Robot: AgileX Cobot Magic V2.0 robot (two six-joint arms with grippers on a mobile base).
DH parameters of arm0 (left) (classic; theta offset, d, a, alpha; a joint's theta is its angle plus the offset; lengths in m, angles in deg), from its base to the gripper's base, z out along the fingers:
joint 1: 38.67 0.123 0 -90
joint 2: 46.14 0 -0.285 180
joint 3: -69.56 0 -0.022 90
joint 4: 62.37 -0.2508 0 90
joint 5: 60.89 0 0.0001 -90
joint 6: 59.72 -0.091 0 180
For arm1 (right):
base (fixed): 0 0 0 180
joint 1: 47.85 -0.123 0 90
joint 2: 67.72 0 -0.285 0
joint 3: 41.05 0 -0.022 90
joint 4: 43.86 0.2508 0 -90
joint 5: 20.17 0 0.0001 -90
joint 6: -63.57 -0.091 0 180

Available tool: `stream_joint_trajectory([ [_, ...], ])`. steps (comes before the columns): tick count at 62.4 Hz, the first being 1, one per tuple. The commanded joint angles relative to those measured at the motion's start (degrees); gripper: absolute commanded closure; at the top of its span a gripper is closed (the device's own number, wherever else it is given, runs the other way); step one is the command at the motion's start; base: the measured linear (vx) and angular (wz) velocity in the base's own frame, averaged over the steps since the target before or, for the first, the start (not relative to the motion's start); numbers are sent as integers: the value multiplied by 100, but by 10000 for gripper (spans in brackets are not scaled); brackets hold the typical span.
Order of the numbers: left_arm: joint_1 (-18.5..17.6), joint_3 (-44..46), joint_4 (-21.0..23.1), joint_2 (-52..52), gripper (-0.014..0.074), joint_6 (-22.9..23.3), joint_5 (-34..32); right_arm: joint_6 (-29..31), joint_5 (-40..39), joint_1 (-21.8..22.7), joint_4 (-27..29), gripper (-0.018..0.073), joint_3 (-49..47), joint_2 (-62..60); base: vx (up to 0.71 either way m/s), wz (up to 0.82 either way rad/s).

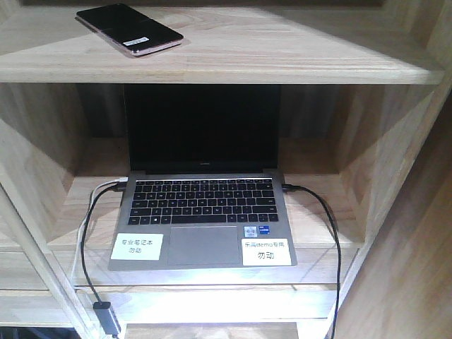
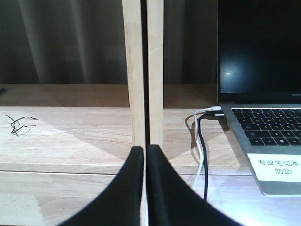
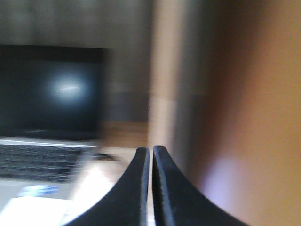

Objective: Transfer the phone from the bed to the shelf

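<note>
While both grippers sit pinched together holding nothing, the phone (image 1: 129, 30) lies flat on the shelf (image 1: 282, 53) board, upper left of the front view.
Left gripper (image 2: 145, 151) faces an upright wooden post; right gripper (image 3: 151, 151) view is blurred; the laptop (image 1: 203, 219) sits one level lower.

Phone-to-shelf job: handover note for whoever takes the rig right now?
Left gripper: shut, empty, facing a shelf upright.
Right gripper: shut, empty; that view is blurred.
Phone: lying flat on the upper board of the shelf, above the open laptop.
Bed: not in view.
Done: the phone is on the shelf, released.
Left: nothing visible on the placement; maybe just back the arms away.
</note>
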Motion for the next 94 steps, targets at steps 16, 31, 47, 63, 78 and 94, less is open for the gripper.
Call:
stream_joint_trajectory([
  [16,2,-41,53,-48,595,0,-399,34,-1160,467,-37,564,1128,-554,0,0],
  [31,2,-41,53,-48,595,0,-399,102,-1428,439,-52,564,1252,-554,0,0],
  [47,2,-41,53,-48,595,0,-399,114,-1424,439,-42,564,1252,-554,0,0],
  [63,2,-41,53,-48,595,0,-399,114,-1406,439,-46,564,1252,-554,0,0],
  [78,2,-41,53,-48,595,0,-399,114,-1406,439,-46,564,1252,-554,0,0],
  [94,2,-41,53,-48,595,0,-399,114,-1406,439,-46,564,1252,-554,0,0],
])
